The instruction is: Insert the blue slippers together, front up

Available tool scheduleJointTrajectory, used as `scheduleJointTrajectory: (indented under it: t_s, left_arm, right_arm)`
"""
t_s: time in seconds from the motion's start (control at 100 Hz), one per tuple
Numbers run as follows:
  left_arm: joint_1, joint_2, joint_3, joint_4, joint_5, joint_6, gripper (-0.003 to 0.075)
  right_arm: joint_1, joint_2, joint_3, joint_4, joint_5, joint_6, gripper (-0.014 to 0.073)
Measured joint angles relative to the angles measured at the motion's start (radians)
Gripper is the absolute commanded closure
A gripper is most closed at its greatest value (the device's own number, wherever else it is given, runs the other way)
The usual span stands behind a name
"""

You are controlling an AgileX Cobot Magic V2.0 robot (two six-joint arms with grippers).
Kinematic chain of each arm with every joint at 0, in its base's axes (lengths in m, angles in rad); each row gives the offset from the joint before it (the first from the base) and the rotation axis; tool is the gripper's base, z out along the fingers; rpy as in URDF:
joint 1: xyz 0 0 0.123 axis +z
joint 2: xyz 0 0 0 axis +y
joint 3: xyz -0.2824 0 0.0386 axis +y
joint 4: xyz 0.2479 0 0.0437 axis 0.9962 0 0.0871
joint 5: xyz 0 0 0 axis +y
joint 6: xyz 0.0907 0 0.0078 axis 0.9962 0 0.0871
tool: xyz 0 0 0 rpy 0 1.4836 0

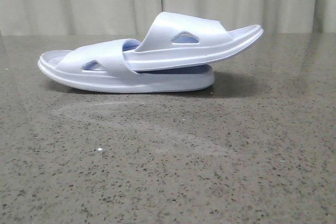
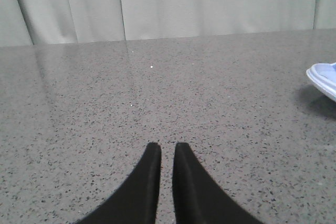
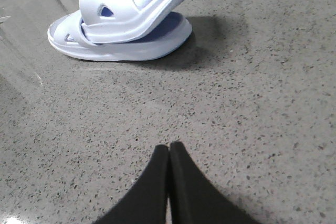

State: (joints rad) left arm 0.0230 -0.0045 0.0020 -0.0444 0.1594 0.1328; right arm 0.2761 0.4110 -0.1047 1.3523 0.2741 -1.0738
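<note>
Looking at the blue slippers [image 1: 152, 59] sitting on the far half of the desk [image 1: 168, 182], roughly centre, already slotted together. Lower slipper [image 1: 105, 80] lying flat on its sole, with the upper slipper [image 1: 199, 38] tucked in under its strap and poking out to the right, that free end tilting up off the sole below. Both footbeds facing up, straps up too, so guessing the insert itself is basically done.

Left end effector [image 2: 167, 148] hanging over bare desk well to the left of the pair, fingers nearly together with just a thin slit between, holding nothing. Only catching the left tip of the lower slipper at the edge of that wrist view. Right end effector [image 3: 169, 148] sitting on the near side, well apart from the pair, fingers pressed together, also gripping nothing.

Figuring the step in hand is just backing off and checking the result. Doing that well probably means keeping both arms clear of that raised right end, since bumping it could be levering the upper one back out. If seating it deeper, probably worth pinning the lower sole with the left side while nudging the upper one leftward with the right, going slow, foam being grippy and springy.
</note>
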Motion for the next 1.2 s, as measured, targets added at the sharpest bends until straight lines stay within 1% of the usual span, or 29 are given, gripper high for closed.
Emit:
scheduleJointTrajectory:
  t_s: [0.11,0.29,0.91,1.02,1.07,1.12,1.17,1.2]
  left_arm:
    - [0.0,0.0,0.0,-0.023,0.0,0.027,0.0705]
    - [0.0,0.0,0.0,-0.055,0.0,0.035,0.0705]
    - [0.0,0.0,0.0,-0.058,0.0,0.036,0.0705]
    - [0.0,0.0,0.0,-0.058,0.0,0.036,0.0705]
    - [0.0,0.0,0.0,-0.058,0.0,0.036,0.0705]
    - [0.0,0.0,0.0,-0.058,0.0,0.036,0.0705]
    - [0.0,0.0,0.0,-0.058,0.0,0.036,0.0705]
    - [0.0,0.0,0.0,-0.058,0.0,0.036,0.0705]
  right_arm:
    - [0.0,0.0,0.0,0.0,0.0,0.0,0.0673]
    - [0.0,0.0,0.0,0.0,0.0,0.0,0.0673]
    - [0.0,0.0,0.0,0.0,0.0,0.0,0.0673]
    - [0.0,-0.002,0.0,0.0,-0.062,0.0,0.0673]
    - [0.002,-0.008,0.0,-0.029,-0.12,0.0,0.0673]
    - [0.002,-0.015,0.0,-0.086,-0.167,0.007,0.0673]
    - [0.002,-0.025,0.0,-0.175,-0.206,0.057,0.0673]
    - [0.0,-0.029,0.0,-0.262,-0.223,0.108,0.0673]
